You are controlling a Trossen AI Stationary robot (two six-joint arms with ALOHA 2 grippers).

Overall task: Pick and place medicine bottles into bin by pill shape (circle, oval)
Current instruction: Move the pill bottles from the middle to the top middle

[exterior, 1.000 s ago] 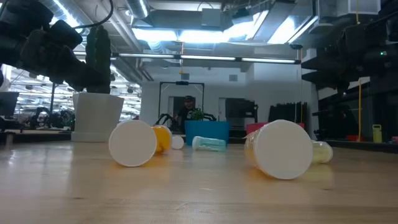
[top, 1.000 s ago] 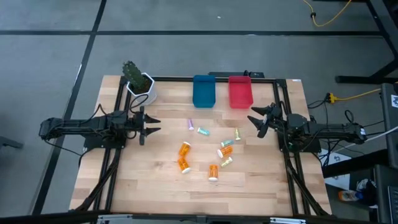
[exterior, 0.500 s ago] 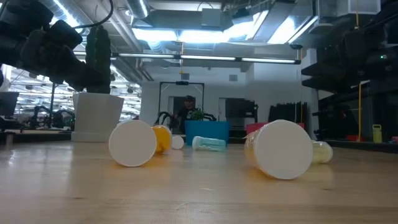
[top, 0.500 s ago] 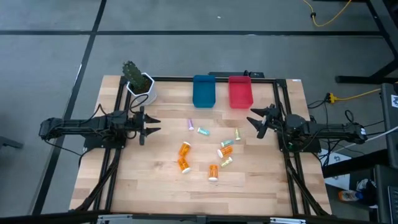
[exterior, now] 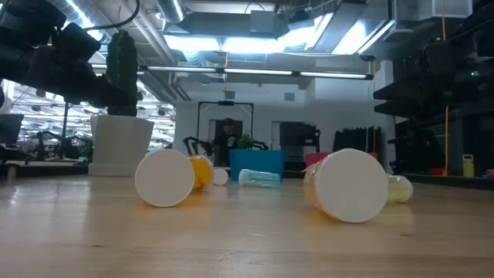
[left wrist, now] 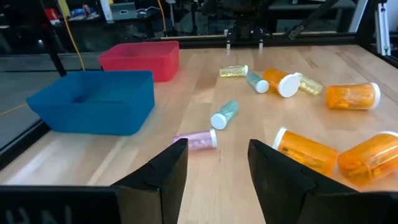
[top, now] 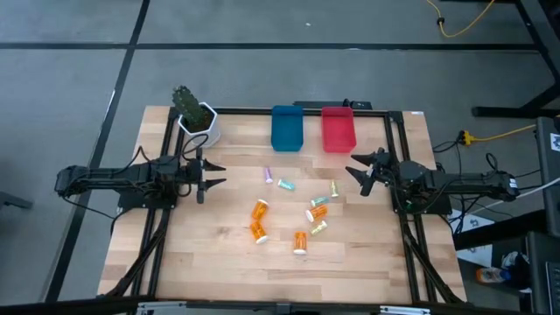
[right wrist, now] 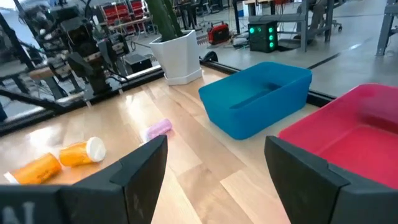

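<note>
Several medicine bottles lie on their sides in the middle of the table. Among them are orange ones with white caps (top: 260,210) (top: 300,241), a purple vial (top: 269,175), a pale teal vial (top: 286,185) and a yellowish one (top: 334,187). The blue bin (top: 286,128) and the red bin (top: 338,129) stand side by side at the far edge. My left gripper (top: 210,175) (left wrist: 217,149) hovers open left of the bottles and points at them. My right gripper (top: 357,172) (right wrist: 216,143) hovers open to their right, near the red bin. Neither holds anything.
A white plant pot (top: 198,118) with a tall green plant stands at the far left corner, just beyond my left gripper. Dark frame rails (top: 163,236) run along the left and right sides of the table. A person (exterior: 227,139) shows in the room beyond.
My left gripper has rolled slightly about its own pointing line without leaving its place. The bottles and bins lie as before.
</note>
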